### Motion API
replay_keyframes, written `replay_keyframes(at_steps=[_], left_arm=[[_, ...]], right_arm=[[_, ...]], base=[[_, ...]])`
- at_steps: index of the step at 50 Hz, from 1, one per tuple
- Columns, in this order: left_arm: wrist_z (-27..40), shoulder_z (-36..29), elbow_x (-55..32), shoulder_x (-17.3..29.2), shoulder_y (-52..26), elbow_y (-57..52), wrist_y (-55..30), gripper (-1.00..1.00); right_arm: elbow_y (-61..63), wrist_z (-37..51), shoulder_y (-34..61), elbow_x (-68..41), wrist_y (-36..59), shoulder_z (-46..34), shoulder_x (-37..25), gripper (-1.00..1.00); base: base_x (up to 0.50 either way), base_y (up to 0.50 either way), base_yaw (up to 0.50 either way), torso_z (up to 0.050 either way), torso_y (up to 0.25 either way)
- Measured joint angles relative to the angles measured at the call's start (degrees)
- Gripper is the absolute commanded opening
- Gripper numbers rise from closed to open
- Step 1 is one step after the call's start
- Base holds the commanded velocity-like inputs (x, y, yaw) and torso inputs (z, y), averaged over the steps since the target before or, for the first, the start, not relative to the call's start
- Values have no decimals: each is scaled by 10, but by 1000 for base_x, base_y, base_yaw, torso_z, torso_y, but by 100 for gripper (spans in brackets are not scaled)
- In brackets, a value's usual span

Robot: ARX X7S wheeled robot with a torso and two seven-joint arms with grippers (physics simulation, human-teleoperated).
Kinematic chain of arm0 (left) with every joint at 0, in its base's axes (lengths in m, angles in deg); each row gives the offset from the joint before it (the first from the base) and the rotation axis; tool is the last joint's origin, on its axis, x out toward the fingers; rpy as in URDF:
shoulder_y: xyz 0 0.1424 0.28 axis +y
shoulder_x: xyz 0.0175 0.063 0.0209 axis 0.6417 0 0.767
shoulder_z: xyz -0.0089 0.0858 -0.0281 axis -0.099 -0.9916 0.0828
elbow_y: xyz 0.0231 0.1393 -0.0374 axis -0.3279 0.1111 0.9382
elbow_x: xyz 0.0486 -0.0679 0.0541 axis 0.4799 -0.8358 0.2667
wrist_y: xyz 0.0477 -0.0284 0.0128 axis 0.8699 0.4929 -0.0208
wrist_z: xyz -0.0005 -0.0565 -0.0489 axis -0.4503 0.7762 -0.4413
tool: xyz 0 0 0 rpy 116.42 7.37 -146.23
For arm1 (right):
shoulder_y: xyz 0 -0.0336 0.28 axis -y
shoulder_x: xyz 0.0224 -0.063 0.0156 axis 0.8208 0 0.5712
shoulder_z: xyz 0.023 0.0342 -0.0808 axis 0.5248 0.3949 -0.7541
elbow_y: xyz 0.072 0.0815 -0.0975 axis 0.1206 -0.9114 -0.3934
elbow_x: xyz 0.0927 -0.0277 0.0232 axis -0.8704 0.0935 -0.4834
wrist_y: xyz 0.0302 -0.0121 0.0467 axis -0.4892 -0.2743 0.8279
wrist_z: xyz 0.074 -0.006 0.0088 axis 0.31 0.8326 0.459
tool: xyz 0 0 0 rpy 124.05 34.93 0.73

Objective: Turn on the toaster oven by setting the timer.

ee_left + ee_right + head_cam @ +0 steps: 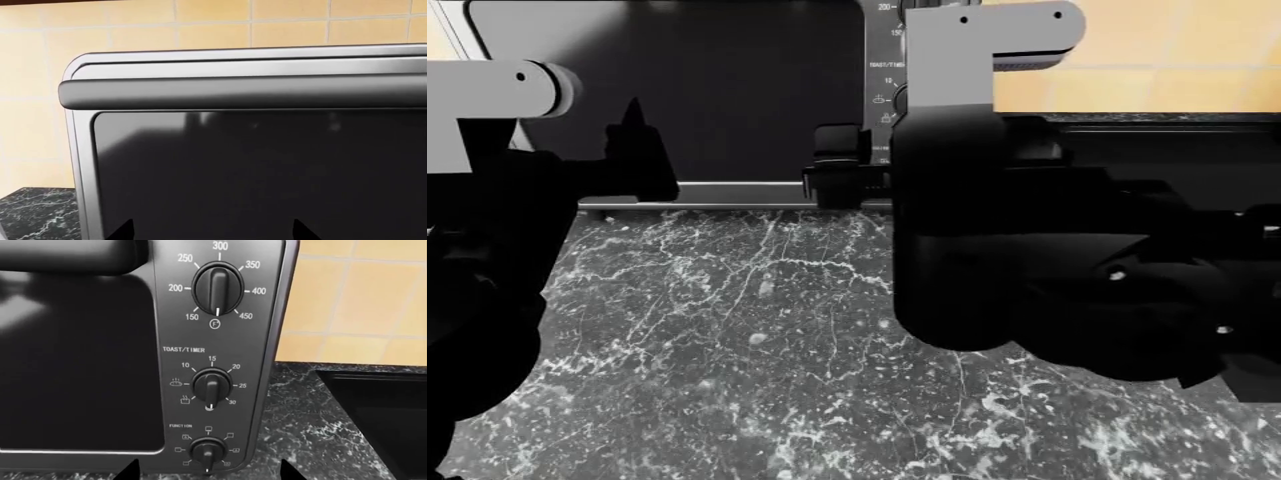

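Observation:
The toaster oven (80, 355) is a silver box with a dark glass door; it also shows in the left wrist view (253, 170) and the head view (707, 80). On its right panel, the timer (211, 386) is the middle black knob, under TOAST/TIMER, ringed by 10 to 30. Its white pointer points straight down. My right gripper (208, 472) is open and empty, short of the panel, lined up with the lowest knob (207, 452). My left gripper (213, 232) is open and empty, facing the glass door below the handle (247, 92). In the head view my right arm hides the timer.
The temperature knob (217, 284) sits at the top of the panel. The oven stands on a black marble counter (761, 330) against a yellow tiled wall (360, 295). A dark recess (380, 415) lies in the counter right of the oven.

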Motion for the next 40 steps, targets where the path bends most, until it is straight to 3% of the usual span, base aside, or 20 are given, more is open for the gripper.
replay_keyframes(at_steps=[40], left_arm=[[14,5,-21,7,4,-3,2,100]], right_arm=[[-71,-24,-22,17,9,-11,32,100]], base=[[0,0,0,0,0]])
